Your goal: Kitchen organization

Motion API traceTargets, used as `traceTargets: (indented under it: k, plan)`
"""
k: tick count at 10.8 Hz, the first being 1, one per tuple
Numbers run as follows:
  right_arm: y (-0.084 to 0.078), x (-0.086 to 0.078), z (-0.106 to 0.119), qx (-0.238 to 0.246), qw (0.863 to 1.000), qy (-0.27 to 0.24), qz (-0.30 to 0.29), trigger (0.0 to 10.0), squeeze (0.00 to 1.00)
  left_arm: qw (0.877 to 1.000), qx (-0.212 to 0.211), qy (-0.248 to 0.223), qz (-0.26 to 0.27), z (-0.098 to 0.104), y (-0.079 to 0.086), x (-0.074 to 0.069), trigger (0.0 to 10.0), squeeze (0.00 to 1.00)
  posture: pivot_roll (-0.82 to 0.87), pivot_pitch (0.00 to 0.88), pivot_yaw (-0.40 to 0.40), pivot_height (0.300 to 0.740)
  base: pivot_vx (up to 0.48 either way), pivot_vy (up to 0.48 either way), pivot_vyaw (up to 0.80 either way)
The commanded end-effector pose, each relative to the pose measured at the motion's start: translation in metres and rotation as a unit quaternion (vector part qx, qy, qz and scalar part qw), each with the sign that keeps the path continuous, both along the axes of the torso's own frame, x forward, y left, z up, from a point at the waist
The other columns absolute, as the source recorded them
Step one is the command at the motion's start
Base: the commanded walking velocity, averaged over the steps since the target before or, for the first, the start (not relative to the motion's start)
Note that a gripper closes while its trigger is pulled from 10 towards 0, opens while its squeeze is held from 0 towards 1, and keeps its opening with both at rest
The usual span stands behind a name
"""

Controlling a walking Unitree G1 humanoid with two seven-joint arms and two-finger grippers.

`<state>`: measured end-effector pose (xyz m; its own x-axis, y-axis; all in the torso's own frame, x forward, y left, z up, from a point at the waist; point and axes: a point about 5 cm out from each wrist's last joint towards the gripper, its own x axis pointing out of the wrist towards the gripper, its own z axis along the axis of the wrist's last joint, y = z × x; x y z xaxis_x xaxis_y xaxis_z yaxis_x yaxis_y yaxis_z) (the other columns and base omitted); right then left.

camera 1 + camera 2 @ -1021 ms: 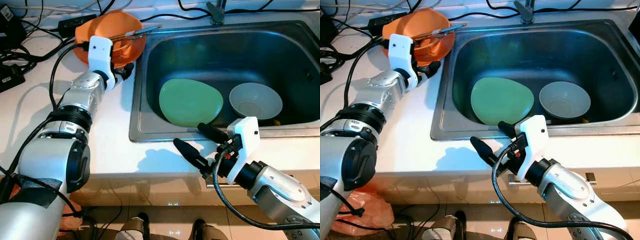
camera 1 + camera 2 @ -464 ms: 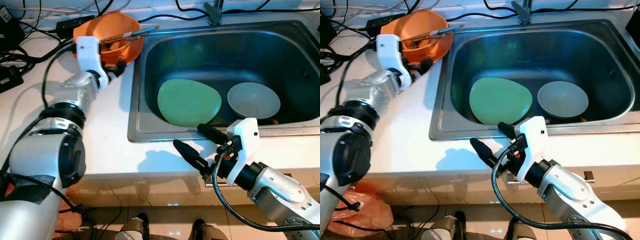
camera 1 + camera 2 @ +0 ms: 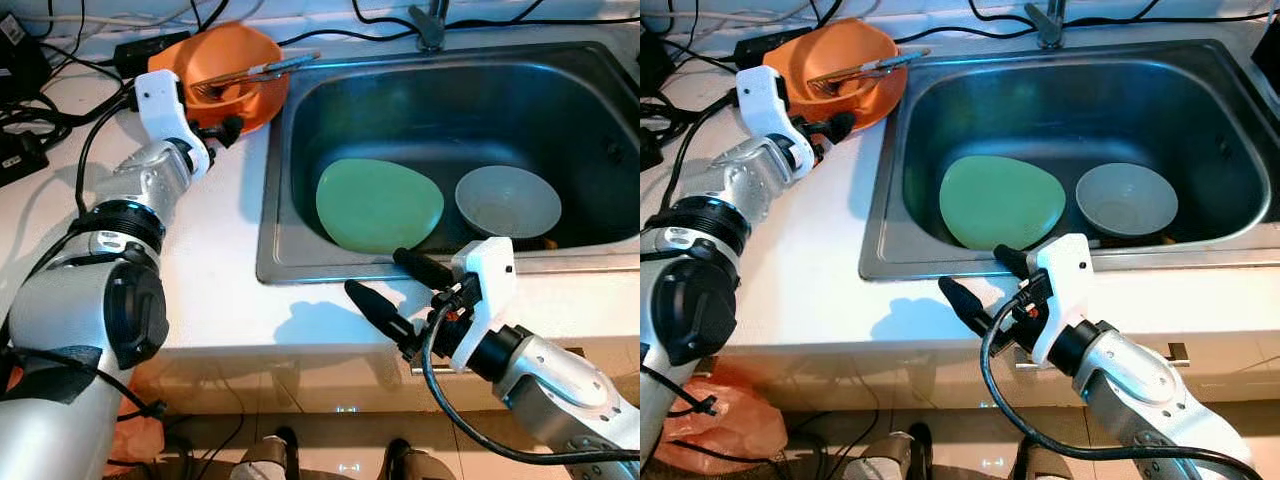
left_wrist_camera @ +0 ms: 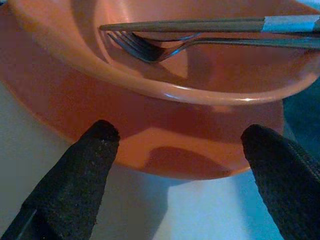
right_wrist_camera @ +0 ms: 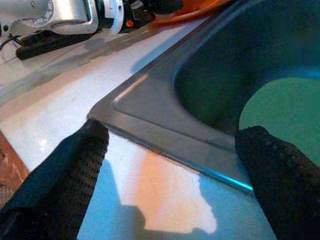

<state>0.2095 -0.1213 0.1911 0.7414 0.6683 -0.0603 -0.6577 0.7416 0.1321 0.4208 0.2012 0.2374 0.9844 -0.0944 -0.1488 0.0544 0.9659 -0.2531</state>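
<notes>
An orange bowl (image 3: 232,55) stands on the white counter at the sink's back left corner, with a fork (image 4: 145,47) and another utensil lying across it. My left gripper (image 3: 215,128) is open just in front of the bowl's side, its fingers (image 4: 95,150) spread apart from it. In the steel sink (image 3: 272,210) lie a green plate (image 3: 378,205) and a grey bowl (image 3: 507,200). My right gripper (image 3: 376,272) hangs open over the counter's front strip, beside the sink's front rim, holding nothing.
Black cables and a power strip (image 3: 150,45) crowd the counter's back left. The faucet base (image 3: 432,25) stands behind the sink. An orange bag (image 3: 730,410) lies on the floor below the counter's front edge.
My left gripper has drawn back leftward along the bowl's near side. The bowl stays on the counter. The right arm has barely moved.
</notes>
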Motion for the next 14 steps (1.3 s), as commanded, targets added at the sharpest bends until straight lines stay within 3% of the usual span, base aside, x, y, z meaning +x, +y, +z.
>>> traceTargets:
  k: [1, 5, 10, 14]
  plan:
    - [0.001, -0.002, -0.003, -0.005, 1.000, 0.004, -0.001, 10.0, 0.00, 0.999, -0.007, 0.050, 0.009, -0.018, 0.005, -0.004, 10.0, 0.00, -0.07, 0.213, 0.120, 0.740, 0.000, 0.000, 0.00]
    - [0.002, 0.001, -0.004, -0.006, 1.000, 0.000, -0.001, 10.0, 0.00, 0.997, 0.015, 0.081, 0.002, -0.027, 0.012, -0.008, 10.0, 0.00, -0.05, 0.203, 0.130, 0.740, 0.000, 0.000, 0.00]
    - [0.003, 0.007, -0.005, -0.006, 1.000, -0.007, 0.000, 10.0, 0.00, 0.994, 0.029, 0.100, -0.008, -0.026, 0.034, -0.015, 10.0, 0.00, -0.01, 0.183, 0.133, 0.740, 0.000, 0.000, 0.00]
    - [0.005, 0.013, -0.005, -0.004, 1.000, -0.015, 0.002, 10.0, 0.00, 0.989, 0.038, 0.123, -0.067, -0.024, 0.037, -0.020, 10.0, 0.00, 0.01, 0.171, 0.134, 0.740, 0.000, 0.000, 0.00]
